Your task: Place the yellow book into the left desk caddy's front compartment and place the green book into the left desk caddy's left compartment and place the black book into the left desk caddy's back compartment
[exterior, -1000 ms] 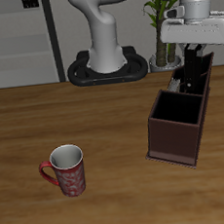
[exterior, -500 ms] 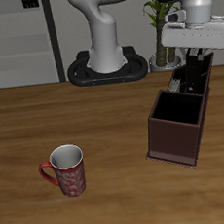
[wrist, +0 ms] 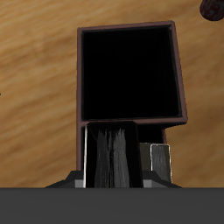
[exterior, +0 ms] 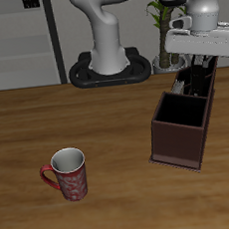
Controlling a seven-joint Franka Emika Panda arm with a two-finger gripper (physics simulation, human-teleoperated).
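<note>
Wrist view shows the left desk caddy pitch-dark inside, and the jaws' state is unreadable.

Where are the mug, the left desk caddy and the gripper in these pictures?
mug (exterior: 70, 175): exterior view, on its patterned side wall.
left desk caddy (exterior: 178, 141): exterior view, on its front outer wall.
gripper (exterior: 196, 76): exterior view, between the fingertips above the caddy's back part.
</note>
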